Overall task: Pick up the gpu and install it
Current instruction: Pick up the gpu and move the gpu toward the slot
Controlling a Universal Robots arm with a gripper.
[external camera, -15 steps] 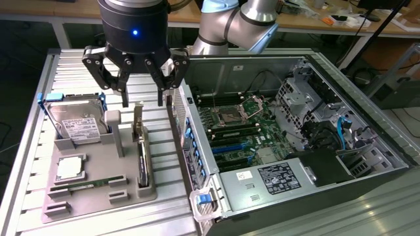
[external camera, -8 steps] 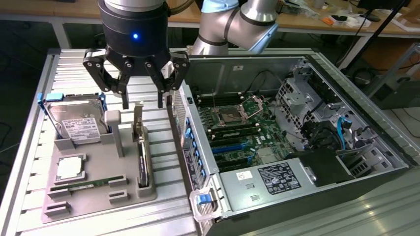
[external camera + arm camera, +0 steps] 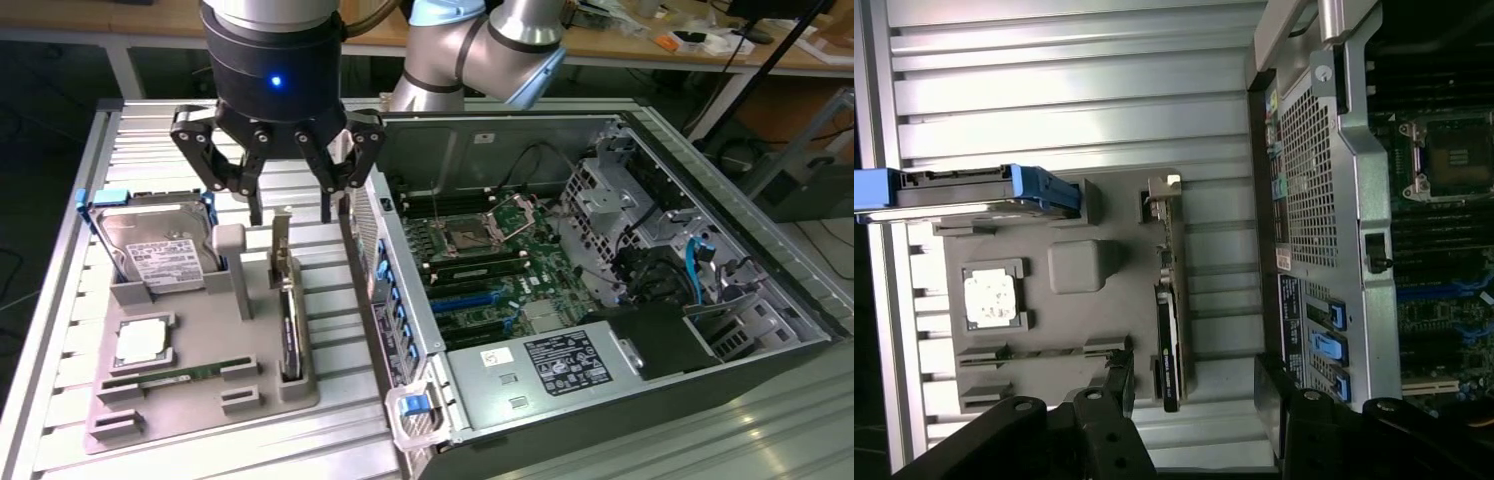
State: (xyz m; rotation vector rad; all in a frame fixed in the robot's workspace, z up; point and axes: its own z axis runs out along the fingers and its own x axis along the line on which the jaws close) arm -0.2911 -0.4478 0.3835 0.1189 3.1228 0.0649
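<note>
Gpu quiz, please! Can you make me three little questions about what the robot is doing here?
1. True or false: the hand holds the gpu up in the air.
2. Where does the gpu stand? A: in the grey tray. B: inside the computer case. C: on top of the hard drive.
3. Fill the gap: the hand is wide ___.

Key: 1 false; 2 A; 3 open.

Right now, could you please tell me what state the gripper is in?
Gripper: open, holding nothing, poised above the gpu.
</note>
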